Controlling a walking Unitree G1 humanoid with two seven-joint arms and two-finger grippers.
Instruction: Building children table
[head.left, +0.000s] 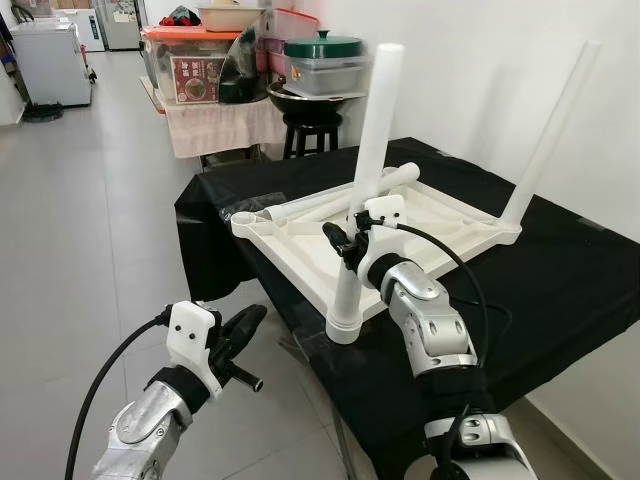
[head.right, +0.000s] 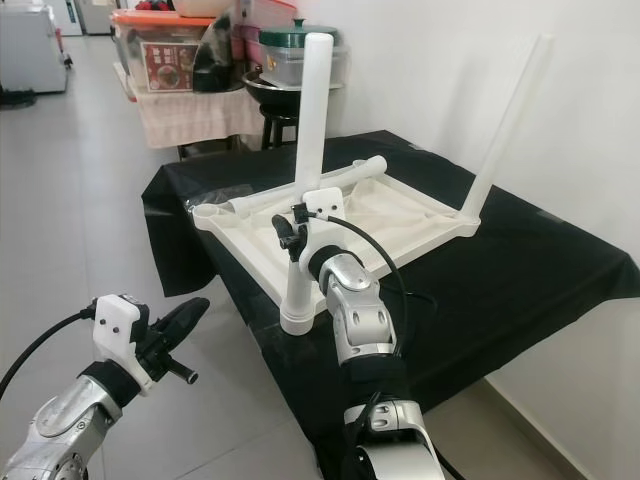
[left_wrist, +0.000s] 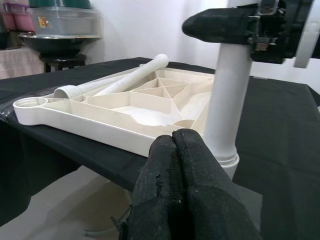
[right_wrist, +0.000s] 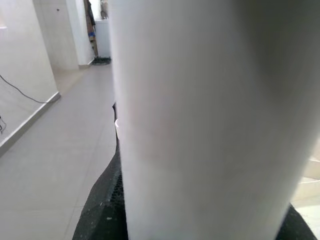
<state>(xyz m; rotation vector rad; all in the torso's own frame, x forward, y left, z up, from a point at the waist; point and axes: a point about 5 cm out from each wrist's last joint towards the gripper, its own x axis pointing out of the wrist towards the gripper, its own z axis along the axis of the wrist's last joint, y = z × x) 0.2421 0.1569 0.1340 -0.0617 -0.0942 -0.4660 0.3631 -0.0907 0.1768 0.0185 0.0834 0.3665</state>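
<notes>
Right tool (head.left: 345, 243) clamped around upright white table leg (head.left: 365, 190) at near corner socket of upturned white tabletop (head.left: 300, 255) on black-draped desk (head.left: 560, 280) | left tool (head.left: 240, 330) closed, empty, beside desk | advice: keep leg vertical, press straight down while twisting.

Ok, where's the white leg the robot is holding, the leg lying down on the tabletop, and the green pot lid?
held leg (head.left: 376, 110), left eye view, upper shaft.
loose leg (left_wrist: 131, 79), left wrist view, mid shaft.
green pot lid (head.left: 322, 46), left eye view, its top.
</notes>
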